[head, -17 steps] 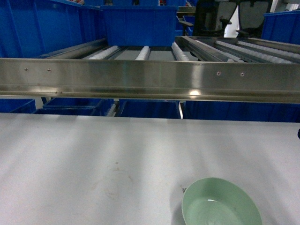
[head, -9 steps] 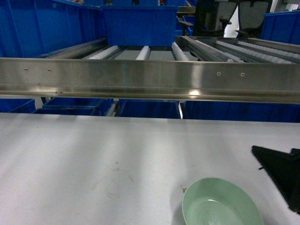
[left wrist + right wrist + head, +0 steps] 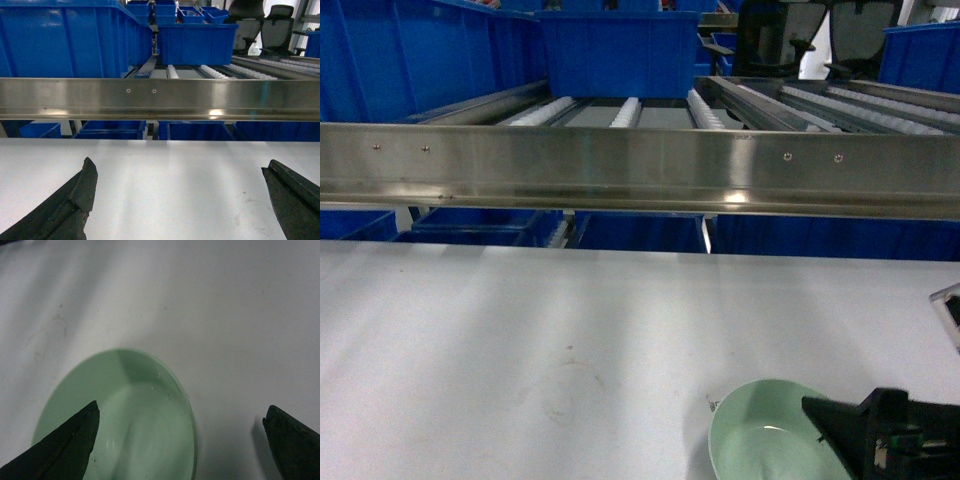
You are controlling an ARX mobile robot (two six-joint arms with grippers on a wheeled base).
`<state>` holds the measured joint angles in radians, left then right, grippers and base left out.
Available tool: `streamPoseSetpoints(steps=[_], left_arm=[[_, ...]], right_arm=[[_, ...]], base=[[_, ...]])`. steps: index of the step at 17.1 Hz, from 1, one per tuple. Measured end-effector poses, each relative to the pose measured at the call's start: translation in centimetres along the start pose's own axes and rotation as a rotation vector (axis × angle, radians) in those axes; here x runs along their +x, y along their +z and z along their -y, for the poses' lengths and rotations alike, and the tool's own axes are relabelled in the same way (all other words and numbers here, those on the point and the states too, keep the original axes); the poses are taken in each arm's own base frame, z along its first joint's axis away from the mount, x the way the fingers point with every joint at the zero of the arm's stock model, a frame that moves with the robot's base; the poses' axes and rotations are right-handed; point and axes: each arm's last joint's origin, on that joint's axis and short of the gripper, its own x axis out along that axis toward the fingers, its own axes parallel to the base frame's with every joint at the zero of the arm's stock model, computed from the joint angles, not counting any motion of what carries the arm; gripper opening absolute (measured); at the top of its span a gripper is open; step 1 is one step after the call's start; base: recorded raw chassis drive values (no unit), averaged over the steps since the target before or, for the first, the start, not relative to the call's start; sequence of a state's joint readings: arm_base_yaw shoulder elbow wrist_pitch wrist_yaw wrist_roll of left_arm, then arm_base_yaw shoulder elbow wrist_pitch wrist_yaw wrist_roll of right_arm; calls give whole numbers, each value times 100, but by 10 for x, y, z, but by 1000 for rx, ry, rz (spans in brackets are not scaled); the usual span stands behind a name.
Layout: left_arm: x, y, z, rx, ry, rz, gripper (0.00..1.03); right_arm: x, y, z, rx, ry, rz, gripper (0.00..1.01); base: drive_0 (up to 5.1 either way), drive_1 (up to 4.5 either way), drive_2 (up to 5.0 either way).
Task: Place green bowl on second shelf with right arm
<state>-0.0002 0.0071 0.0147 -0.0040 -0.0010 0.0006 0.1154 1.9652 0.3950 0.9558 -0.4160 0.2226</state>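
The right claw (image 3: 180, 440) is hovering spread wide over the green bowl (image 3: 135, 415), which is sitting near-right on the bench (image 3: 520, 330).

The small pale mint-green bowl (image 3: 770, 437) is sitting on the flat grey-white bench (image 3: 520, 330) at its near right, the stainless-steel roller shelf (image 3: 640, 165) is standing behind, carrying a deep blue plastic crate (image 3: 617, 55).

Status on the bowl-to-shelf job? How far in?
Early. Nothing is placed yet: the green bowl sits on the table. In hand: the right tool is open and straddles the bowl's rim, one finger over the inside, the other outside, no grip yet. Left: close, lift, set it on the second shelf. The left tool is open above bare table.
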Motion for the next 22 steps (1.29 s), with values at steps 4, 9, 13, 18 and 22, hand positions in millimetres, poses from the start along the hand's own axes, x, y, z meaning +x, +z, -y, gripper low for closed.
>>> streamPoseSetpoints(steps=[4, 9, 13, 18, 22], left_arm=[[0, 0, 0, 0, 0, 0, 98], [0, 0, 0, 0, 0, 0, 98], [0, 0, 0, 0, 0, 0, 98], [0, 0, 0, 0, 0, 0, 98], [0, 0, 0, 0, 0, 0, 98]], right_arm=[[14, -14, -6, -15, 5, -70, 98], [24, -19, -8, -68, -24, -65, 63], [28, -21, -6, -91, -37, -57, 32], [2, -13, -15, -151, -83, 129, 3], [-66, 19, -25, -174, -220, 395, 3]], base=[[0, 0, 0], [0, 0, 0], [0, 0, 0], [0, 0, 0], [0, 0, 0]])
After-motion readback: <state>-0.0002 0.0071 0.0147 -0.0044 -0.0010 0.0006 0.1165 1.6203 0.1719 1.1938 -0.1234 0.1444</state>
